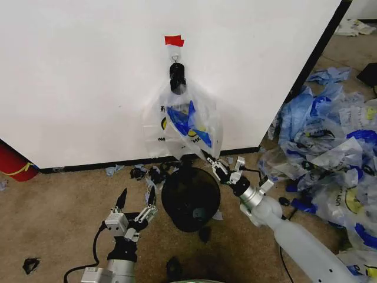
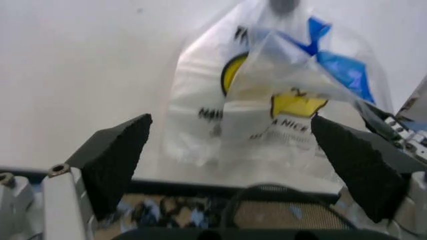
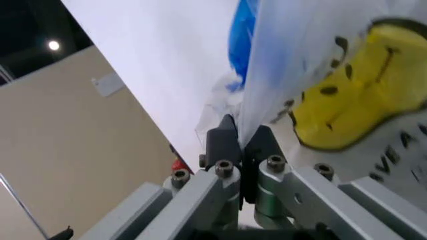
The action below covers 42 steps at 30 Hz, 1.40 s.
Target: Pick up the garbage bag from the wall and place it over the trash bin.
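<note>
The garbage bag [image 1: 184,121] hangs from a small hook [image 1: 175,58] on the white wall [image 1: 76,76], under a red tape strip [image 1: 174,40]. Its yellow smiley face [image 3: 353,105] and blue patch face me. The round black trash bin [image 1: 190,197] stands on the carpet directly below it. My right gripper [image 1: 211,160] is at the bag's lower right corner, shut on the thin plastic, with the fingers [image 3: 223,142] pinched together on the film. My left gripper [image 1: 136,200] hovers open just left of the bin, its fingers [image 2: 117,160] spread toward the bag [image 2: 267,100] and the bin's rim [image 2: 280,192].
A big pile of similar plastic bags [image 1: 336,153] covers the floor to the right. A red cylinder with a yellow band [image 1: 15,162] stands at the wall on the left. Torn scraps [image 1: 147,173] lie along the black baseboard [image 1: 88,165] behind the bin.
</note>
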Tool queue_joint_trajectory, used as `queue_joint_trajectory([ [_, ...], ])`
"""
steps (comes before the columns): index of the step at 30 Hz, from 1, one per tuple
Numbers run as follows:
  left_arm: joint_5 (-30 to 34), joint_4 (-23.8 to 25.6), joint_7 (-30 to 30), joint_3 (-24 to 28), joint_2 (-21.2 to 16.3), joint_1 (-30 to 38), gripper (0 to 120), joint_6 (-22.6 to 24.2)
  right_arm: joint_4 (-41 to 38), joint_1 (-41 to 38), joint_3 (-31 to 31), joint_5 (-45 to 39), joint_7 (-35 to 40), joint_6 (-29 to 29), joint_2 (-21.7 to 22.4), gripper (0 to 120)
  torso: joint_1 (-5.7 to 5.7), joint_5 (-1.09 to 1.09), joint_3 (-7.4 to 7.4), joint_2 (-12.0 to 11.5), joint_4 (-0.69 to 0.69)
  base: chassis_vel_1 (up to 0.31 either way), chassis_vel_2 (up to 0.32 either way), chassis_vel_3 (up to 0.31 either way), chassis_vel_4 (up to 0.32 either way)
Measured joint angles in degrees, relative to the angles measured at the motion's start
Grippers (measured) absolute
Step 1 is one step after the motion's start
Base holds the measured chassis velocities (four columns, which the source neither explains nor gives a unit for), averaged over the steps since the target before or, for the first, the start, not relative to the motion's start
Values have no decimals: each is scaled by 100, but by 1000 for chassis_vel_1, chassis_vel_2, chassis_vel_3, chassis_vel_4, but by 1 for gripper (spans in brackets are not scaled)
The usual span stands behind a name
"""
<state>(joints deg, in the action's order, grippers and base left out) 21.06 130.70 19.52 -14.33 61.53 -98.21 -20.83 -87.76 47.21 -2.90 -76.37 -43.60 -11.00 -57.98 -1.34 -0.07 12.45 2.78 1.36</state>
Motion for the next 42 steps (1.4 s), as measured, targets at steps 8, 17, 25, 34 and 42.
queue_joint_trajectory([
  [8, 440, -36, 60, -9, -837, 638, 93, 75, 97, -313, -190, -78, 130, 21, -120, 0, 0, 0, 1, 0, -1, 0, 0, 0, 0],
  [17, 1336, -212, 162, 521, -1870, 2148, 93, 392, 210, -590, -375, 13, 165, 19, -186, 0, 0, 0, 1, 0, -1, 0, 0, 0, 0],
  [25, 1934, -500, 357, 1551, -2666, 3960, 93, 571, 76, -307, -233, 380, 75, 4, -157, 0, -1, 1, 1, 0, 2, 0, 0, 0, 0],
  [34, 2292, -796, 413, 2910, -2987, 5813, 93, 894, -1, 1, 7, 625, 22, -40, -108, 0, 0, 1, 0, 0, -1, 0, 0, 0, 0],
  [42, 2300, -1240, 434, 4231, -2824, 7168, 94, 997, -12, 27, 82, 625, 10, -48, -133, 0, 0, 1, 0, 0, 0, 0, 0, 0, 0],
])
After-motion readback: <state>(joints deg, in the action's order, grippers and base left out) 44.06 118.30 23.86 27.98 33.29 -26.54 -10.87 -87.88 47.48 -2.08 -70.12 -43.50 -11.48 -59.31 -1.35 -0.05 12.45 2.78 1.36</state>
